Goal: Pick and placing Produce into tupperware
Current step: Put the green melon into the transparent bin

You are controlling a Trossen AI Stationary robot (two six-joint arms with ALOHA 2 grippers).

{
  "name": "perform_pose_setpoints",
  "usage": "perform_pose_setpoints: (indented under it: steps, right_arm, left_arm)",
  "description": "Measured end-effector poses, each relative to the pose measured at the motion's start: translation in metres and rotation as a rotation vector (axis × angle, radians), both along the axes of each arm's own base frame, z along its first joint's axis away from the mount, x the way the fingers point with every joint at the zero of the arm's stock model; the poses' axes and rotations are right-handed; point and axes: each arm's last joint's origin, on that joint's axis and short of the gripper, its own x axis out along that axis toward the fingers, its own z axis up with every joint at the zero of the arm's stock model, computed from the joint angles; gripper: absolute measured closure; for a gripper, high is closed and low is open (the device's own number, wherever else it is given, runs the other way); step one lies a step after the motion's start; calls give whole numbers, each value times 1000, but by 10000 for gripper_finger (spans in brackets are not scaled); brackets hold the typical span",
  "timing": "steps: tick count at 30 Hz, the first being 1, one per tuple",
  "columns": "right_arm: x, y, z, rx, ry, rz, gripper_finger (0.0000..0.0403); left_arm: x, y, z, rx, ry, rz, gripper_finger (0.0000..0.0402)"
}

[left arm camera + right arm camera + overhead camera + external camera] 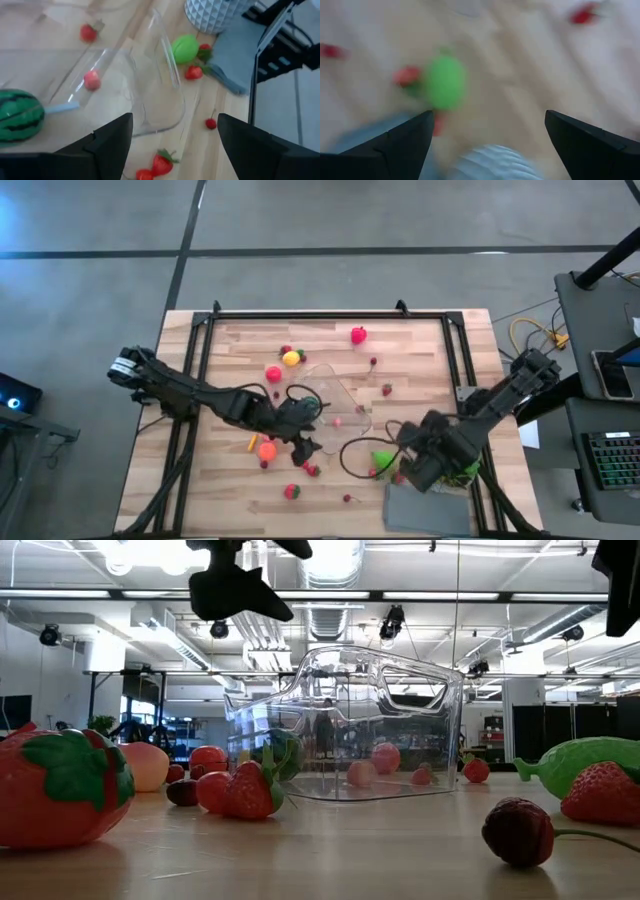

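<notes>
Wooden table (pixel 230 490) with scattered produce (pixel 291 358), clear tupperware (pixel 338 395), grey cloth (pixel 425 508).

Place: I am working in what looks like a robotics lab or industrial test hall.
Ceiling: exposed ducts (pixel 330 580), pipes and strip lights (pixel 150 552) run overhead in the low view.
Floor: bare grey concrete (pixel 90 240) with dark seam lines surrounds my bench.
Bench: a wooden table (pixel 420 350) sits in a black metal frame (pixel 300 314).
Side desk: a keyboard (pixel 612 460) and yellow cables (pixel 535 335) lie to the right.
Background: dark partitions (pixel 560 730) and racks stand far behind.
</notes>
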Motion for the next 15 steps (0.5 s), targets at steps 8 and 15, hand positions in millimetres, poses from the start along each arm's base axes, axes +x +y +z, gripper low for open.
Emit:
perform_pose_setpoints:
  steps: [8,15]
  right_arm:
    - [19,20,-23,83,-46,106,30]
    - [47,16,-50,151,49,141,30]
  left_arm:
    - [-20,4,8,76,64,-37,125]
    - [-58,16,54,136,-101,-106,125]
